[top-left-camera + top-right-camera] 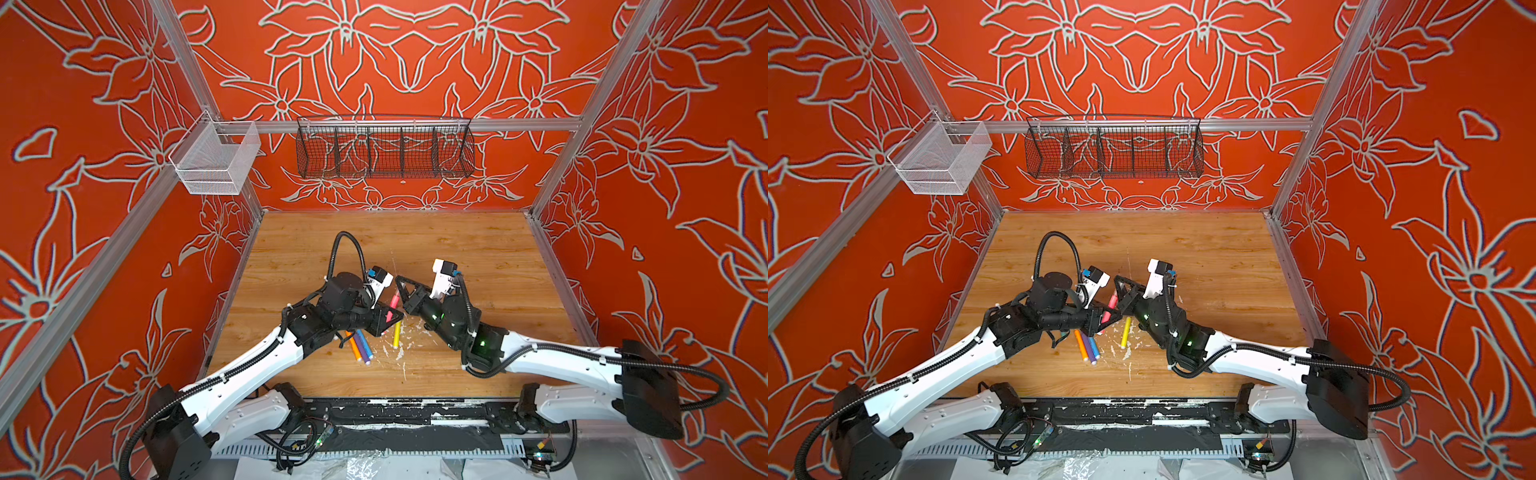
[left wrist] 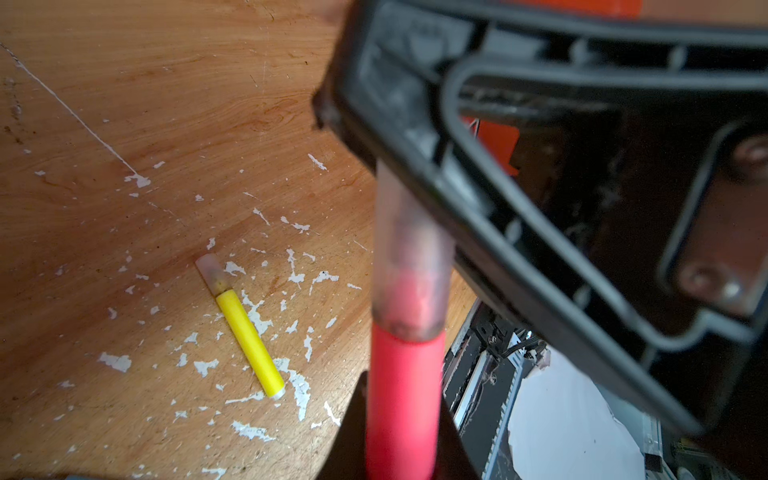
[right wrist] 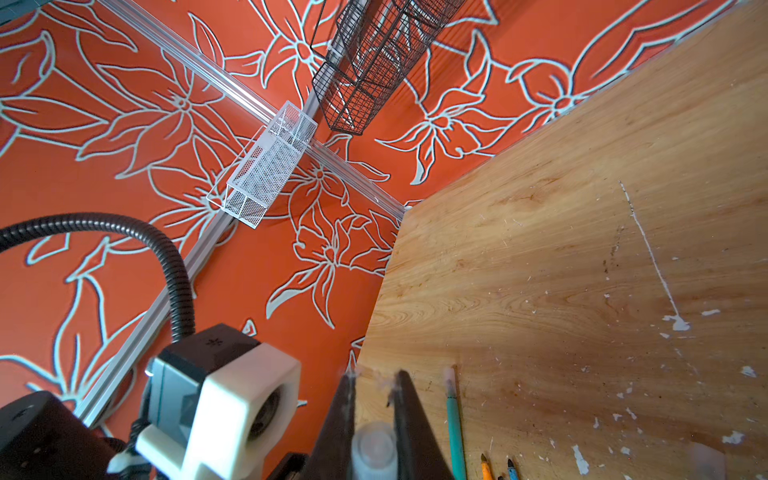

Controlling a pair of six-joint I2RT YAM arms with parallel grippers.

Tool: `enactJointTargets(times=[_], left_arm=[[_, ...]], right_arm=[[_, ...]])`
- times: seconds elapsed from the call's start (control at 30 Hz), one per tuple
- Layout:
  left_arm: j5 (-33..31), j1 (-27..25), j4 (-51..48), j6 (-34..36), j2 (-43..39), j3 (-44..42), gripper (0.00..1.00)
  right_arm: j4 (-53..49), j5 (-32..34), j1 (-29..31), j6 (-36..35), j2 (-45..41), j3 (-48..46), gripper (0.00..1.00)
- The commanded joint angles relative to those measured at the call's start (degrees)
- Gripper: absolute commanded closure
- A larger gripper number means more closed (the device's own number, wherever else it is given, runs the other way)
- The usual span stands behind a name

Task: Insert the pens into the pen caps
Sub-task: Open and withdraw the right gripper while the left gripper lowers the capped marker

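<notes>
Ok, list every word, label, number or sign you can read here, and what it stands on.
No text can be read anywhere.
The yellow pen, the pink-red pen and the clear cap on it show no print.
A tiny mark on the black camera housing is too small to read.

one orange pen, one purple pen, one blue pen, one yellow pen, one pink-red pen, one green pen, six in total, two clear caps in the left wrist view, one black wire basket, one white mesh basket
</notes>
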Motion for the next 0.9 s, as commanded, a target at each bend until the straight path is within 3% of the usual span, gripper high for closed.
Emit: enactJointTargets(times=[0.0,0.33,0.5,0.53,0.7,0.87], left_arm=[[-21.57,7.32,19.54,-4.71,2.21,3.23,1.00],[-29.78,7.36,20.98,-3.29,4.00,1.85,1.00],[-29.75,7.05,13.93,-6.08,1.21,0.70,1.00],[-30.34,6.64,11.37,-7.14,0.69,0.08,1.00],[-31.56,2.62,4.74,-15.24,0.24,-7.46,1.00],[-34.45,-2.89,4.83,-21.35,3.99,-13.11,1.00]], right_arm=[[-5.50,-19.00,9.50,-0.22,1.17,-2.31,1.00],[0.25,-21.79,9.69,-0.77,3.99,-1.65,1.00],[-15.60,-15.86,4.70,-0.58,-1.76,-0.83,0.99],[-19.94,-15.17,2.67,-1.54,-3.99,-0.28,0.90],[-34.08,-10.12,-4.49,-7.68,-13.88,1.11,0.62],[-49.72,-5.16,-6.57,-11.13,-16.16,6.63,0.58]])
